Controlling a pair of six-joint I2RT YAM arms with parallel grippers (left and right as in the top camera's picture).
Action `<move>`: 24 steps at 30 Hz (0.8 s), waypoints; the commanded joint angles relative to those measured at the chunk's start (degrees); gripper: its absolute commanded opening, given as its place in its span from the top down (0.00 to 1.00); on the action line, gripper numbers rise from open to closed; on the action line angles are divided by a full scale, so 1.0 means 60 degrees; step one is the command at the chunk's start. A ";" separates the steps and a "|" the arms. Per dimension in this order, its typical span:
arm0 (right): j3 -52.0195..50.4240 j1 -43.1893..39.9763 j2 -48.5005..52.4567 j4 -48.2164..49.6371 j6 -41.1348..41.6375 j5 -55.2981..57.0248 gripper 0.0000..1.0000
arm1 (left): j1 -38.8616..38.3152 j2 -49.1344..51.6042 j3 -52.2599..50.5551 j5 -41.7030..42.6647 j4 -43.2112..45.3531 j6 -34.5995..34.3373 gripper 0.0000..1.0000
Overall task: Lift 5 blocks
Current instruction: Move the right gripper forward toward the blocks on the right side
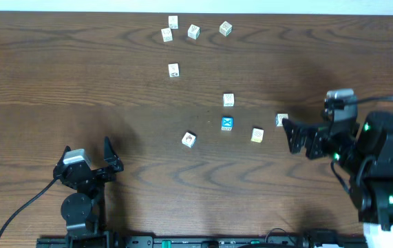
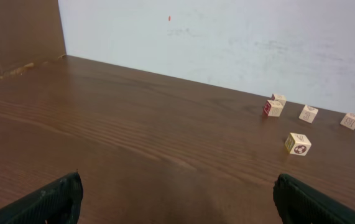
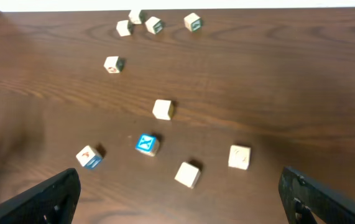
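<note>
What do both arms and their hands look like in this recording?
Both arms are black. The left hand and right hand each have two dark tapered fingers and a silver-grey block behind. The right arm shows green lights; a black cable trails from the left.

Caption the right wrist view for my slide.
Open right gripper facing five near blocks, blue X block among them, five cubes beyond.

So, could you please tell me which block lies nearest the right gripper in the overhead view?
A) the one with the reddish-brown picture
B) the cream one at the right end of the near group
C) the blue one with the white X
B: the cream block sits just off the open right gripper, while the blue X block and the reddish-brown block lie farther left.
</note>
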 commanded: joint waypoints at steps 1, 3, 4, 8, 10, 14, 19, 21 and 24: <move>0.0590 -0.0033 0.0674 -0.0055 -0.0259 0.0448 0.01 | 0.0033 -0.0058 -0.0204 -0.0164 -0.0335 -0.0018 0.02; 0.0852 -0.0033 0.0998 -0.0102 -0.0255 0.0710 0.01 | 0.0033 -0.0058 -0.0204 -0.0164 -0.0335 -0.0018 0.02; 0.0969 -0.0033 0.1118 -0.0178 -0.0248 0.0998 0.01 | 0.0033 -0.0058 -0.0204 -0.0164 -0.0335 -0.0018 0.02; 0.1078 -0.0033 0.1311 -0.0437 -0.0222 0.2408 0.01 | 0.0033 -0.0058 -0.0204 -0.0164 -0.0335 -0.0018 0.02; 0.1078 -0.0033 0.1406 -0.0517 -0.0211 0.2801 0.01 | 0.0033 -0.0058 -0.0204 -0.0164 -0.0335 -0.0018 0.02; 0.1078 -0.0033 0.1617 -0.0364 0.0022 0.2809 0.01 | 0.0033 -0.0058 -0.0204 -0.0164 -0.0335 -0.0018 0.02; 0.1078 -0.0033 0.2047 -0.0302 0.0022 0.2940 0.01 | 0.0033 -0.0058 -0.0204 -0.0164 -0.0335 -0.0018 0.02; 0.1078 -0.0033 0.2167 -0.0317 0.0022 0.2936 0.01 | 0.0033 -0.0058 -0.0204 -0.0164 -0.0335 -0.0018 0.02; 0.1078 -0.0033 0.2262 -0.0324 0.0022 0.2914 0.01 | 0.0033 -0.0058 -0.0204 -0.0164 -0.0335 -0.0018 0.02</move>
